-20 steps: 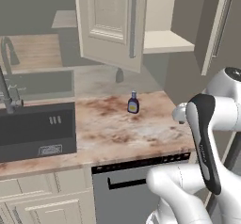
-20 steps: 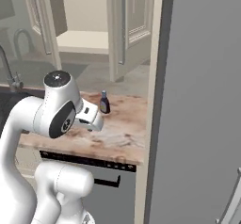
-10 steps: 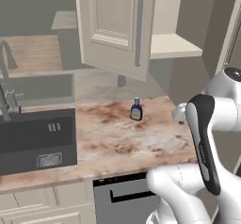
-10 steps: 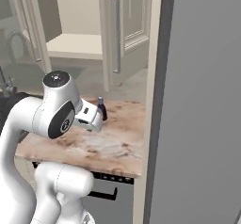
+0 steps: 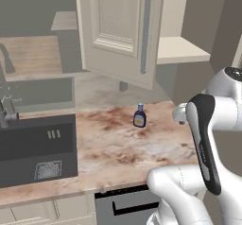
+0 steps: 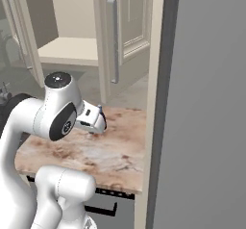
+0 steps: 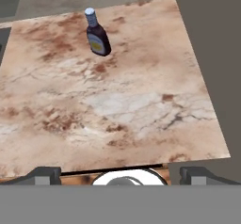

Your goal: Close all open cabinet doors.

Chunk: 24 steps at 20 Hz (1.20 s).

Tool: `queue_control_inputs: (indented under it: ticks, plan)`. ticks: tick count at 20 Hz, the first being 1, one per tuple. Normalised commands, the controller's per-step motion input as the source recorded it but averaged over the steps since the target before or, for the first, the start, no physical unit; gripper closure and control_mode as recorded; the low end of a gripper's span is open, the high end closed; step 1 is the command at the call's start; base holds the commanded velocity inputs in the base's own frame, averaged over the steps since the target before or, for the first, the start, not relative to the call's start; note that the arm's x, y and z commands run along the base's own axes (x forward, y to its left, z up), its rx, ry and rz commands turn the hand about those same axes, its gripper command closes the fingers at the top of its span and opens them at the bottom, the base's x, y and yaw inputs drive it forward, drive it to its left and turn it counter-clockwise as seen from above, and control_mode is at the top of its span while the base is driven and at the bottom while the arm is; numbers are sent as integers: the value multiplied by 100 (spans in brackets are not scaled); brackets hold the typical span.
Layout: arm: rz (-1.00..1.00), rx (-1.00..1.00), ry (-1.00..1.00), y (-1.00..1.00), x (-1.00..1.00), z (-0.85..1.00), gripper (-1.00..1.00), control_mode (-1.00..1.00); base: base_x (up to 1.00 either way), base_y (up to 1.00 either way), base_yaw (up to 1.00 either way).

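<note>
- The cabinet doors (image 5: 120, 30) are hanging open above the counter (image 5: 113, 148), one swung out over the small bottle (image 5: 139, 116).
- The gripper (image 7: 120, 173) is hovering above and in front of the counter, jaws spread wide, grasping nothing.
- Risk: the arm, if raised towards the door, could be clipping its lower edge or toppling the bottle.

Open cabinet door (image 5: 120, 30) above counter (image 5: 113, 148); bottle (image 5: 139, 116) on counter below door, right of sink (image 5: 35, 146); shelf (image 5: 182, 49) behind door.
</note>
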Motion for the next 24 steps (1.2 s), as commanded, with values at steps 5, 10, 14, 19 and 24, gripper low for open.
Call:
queue_control_inputs:
  ticks: [5, 10, 14, 19, 24]
  plan:
    - [0, 0, 0, 0, 0, 0, -100, 100, 36, 0, 0]
    - [0, 0, 0, 0, 0, 0, -100, 100, 15, 0, 0]
    - [0, 0, 0, 0, 0, 0, -100, 100, 0, 0, 0]
    - [0, 0, 0, 0, 0, 0, -100, 100, 0, 0, 0]
    - [0, 0, -2, 0, -7, 0, -100, -100, 0, 0, 0]
